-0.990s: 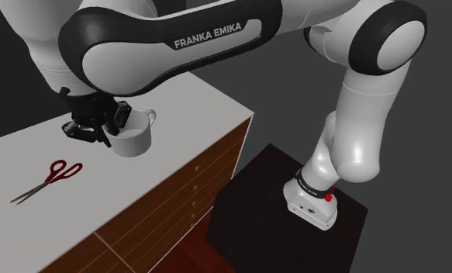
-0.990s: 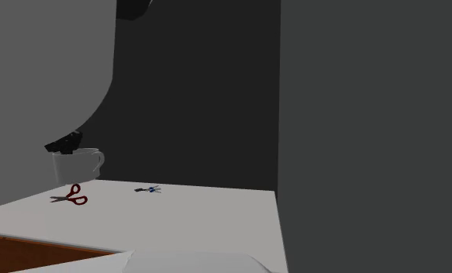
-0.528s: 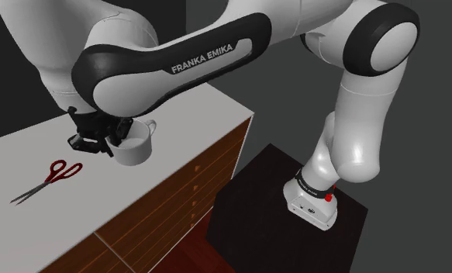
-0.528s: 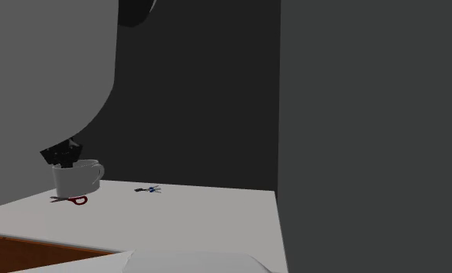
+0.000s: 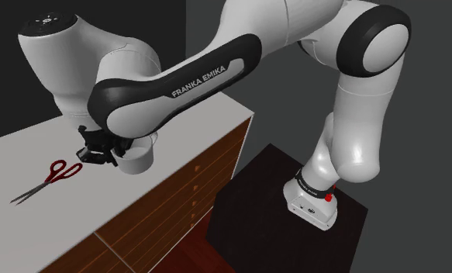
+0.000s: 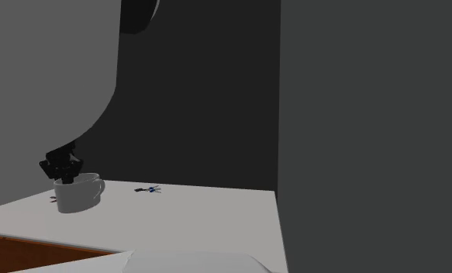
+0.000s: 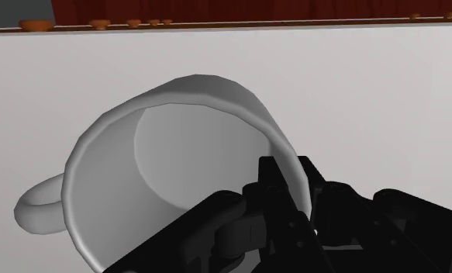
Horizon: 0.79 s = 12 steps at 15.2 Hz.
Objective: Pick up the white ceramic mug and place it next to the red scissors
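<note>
The white mug (image 5: 137, 157) hangs just above the white tabletop (image 5: 30, 147), a short way to the right of the red scissors (image 5: 55, 175) in the shoulder view. My black gripper (image 5: 108, 149) is shut on the mug's rim, one finger inside and one outside the wall. In the wrist view the mug (image 7: 177, 155) opens toward the camera, its handle (image 7: 38, 209) to one side, and my gripper (image 7: 294, 194) clasps the rim. In the second exterior view the mug (image 6: 78, 194) hides most of the scissors (image 6: 52, 200), with the gripper (image 6: 63, 169) on top.
The tabletop belongs to a wooden drawer cabinet (image 5: 193, 186) whose front edge lies close to the mug. A small bunch of keys lies farther back on the top. The dark stand (image 5: 294, 225) sits at lower right.
The gripper has carried the mug downward and toward the cabinet's front edge, lowering it close to the tabletop. In the second exterior view the mug now covers the red scissors.
</note>
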### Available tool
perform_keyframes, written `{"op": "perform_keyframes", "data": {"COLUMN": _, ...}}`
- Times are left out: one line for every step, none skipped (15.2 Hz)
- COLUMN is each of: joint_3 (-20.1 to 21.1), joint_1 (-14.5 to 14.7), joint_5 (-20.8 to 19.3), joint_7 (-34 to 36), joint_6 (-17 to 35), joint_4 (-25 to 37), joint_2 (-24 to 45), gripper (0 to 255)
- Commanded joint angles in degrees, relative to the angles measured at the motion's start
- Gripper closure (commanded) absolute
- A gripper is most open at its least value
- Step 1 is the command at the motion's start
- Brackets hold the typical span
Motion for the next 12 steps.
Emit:
{"op": "perform_keyframes", "data": {"joint_3": -0.1, "joint_1": 0.1, "joint_5": -0.4, "joint_7": 0.3, "joint_6": 1.2, "joint_4": -0.6, "joint_2": 0.7, "gripper": 255}}
{"op": "perform_keyframes", "data": {"joint_3": -0.2, "joint_1": 0.1, "joint_5": -0.6, "joint_7": 0.5, "joint_6": 1.9, "joint_4": -1.0, "joint_2": 0.9, "gripper": 255}}
{"op": "perform_keyframes", "data": {"joint_3": -0.3, "joint_1": 0.1, "joint_5": -0.7, "joint_7": 0.6, "joint_6": 2.5, "joint_4": -1.4, "joint_2": 1.2, "gripper": 255}}
{"op": "perform_keyframes", "data": {"joint_3": -0.4, "joint_1": 0.2, "joint_5": -0.9, "joint_7": 0.8, "joint_6": 3.1, "joint_4": -1.7, "joint_2": 1.5, "gripper": 255}}
{"op": "perform_keyframes", "data": {"joint_3": -0.5, "joint_1": 0.2, "joint_5": -1.1, "joint_7": 0.9, "joint_6": 3.7, "joint_4": -2.1, "joint_2": 1.8, "gripper": 255}}
{"op": "perform_keyframes", "data": {"joint_3": -0.5, "joint_1": 0.3, "joint_5": -1.3, "joint_7": 1.1, "joint_6": 4.4, "joint_4": -2.4, "joint_2": 2.1, "gripper": 255}}
{"op": "perform_keyframes", "data": {"joint_3": -0.6, "joint_1": 0.3, "joint_5": -1.5, "joint_7": 1.3, "joint_6": 5.0, "joint_4": -2.8, "joint_2": 2.5, "gripper": 255}}
{"op": "perform_keyframes", "data": {"joint_3": -0.7, "joint_1": 0.4, "joint_5": -1.7, "joint_7": 1.4, "joint_6": 5.6, "joint_4": -3.1, "joint_2": 2.8, "gripper": 255}}
{"op": "perform_keyframes", "data": {"joint_3": -0.8, "joint_1": 0.4, "joint_5": -1.9, "joint_7": 1.5, "joint_6": 6.0, "joint_4": -3.3, "joint_2": 3.0, "gripper": 255}}
{"op": "perform_keyframes", "data": {"joint_3": -0.8, "joint_1": 0.4, "joint_5": -1.8, "joint_7": 1.5, "joint_6": 6.0, "joint_4": -3.3, "joint_2": 3.0, "gripper": 255}}
{"op": "perform_keyframes", "data": {"joint_3": -0.8, "joint_1": 0.4, "joint_5": -1.8, "joint_7": 1.5, "joint_6": 6.0, "joint_4": -3.3, "joint_2": 3.0, "gripper": 255}}
{"op": "perform_keyframes", "data": {"joint_3": -0.8, "joint_1": 0.4, "joint_5": -1.9, "joint_7": 1.5, "joint_6": 6.0, "joint_4": -3.3, "joint_2": 3.0, "gripper": 255}}
